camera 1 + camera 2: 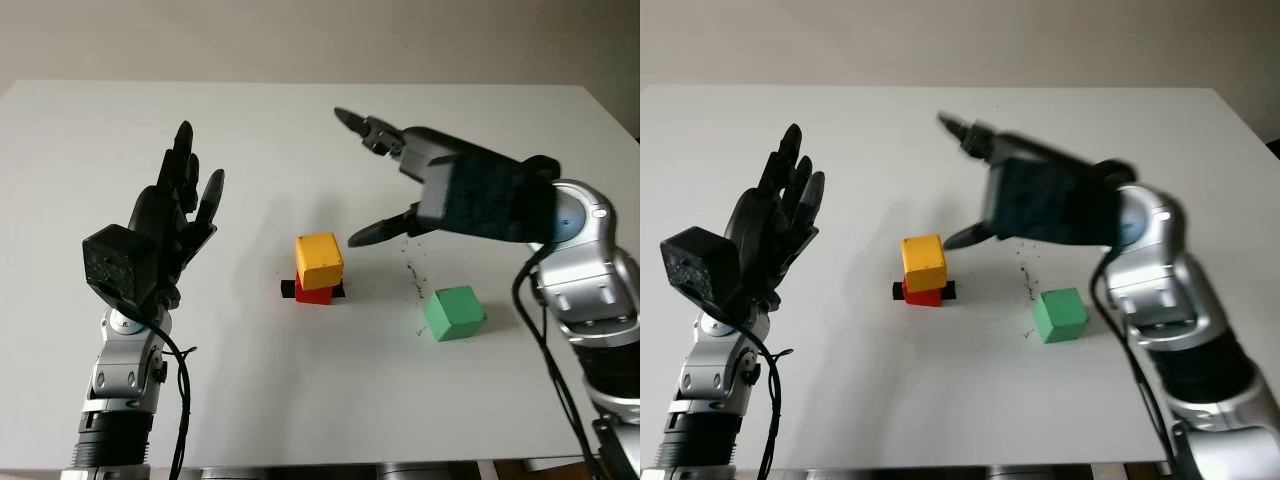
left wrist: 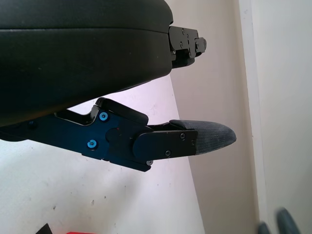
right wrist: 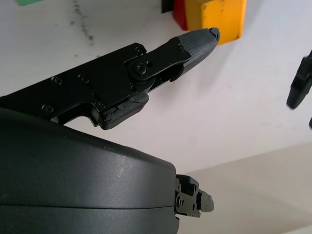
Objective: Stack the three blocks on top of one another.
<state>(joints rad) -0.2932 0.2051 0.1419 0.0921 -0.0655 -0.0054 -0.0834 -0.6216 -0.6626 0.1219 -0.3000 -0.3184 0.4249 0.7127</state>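
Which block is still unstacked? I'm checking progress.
The green block, standing alone on the table beside the right hand; the yellow block already sits on the red block.

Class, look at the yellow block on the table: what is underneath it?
The yellow block sits on a red block, whose lower front edge shows. A black piece pokes out beside the red block at table level. The red block's top face is covered.
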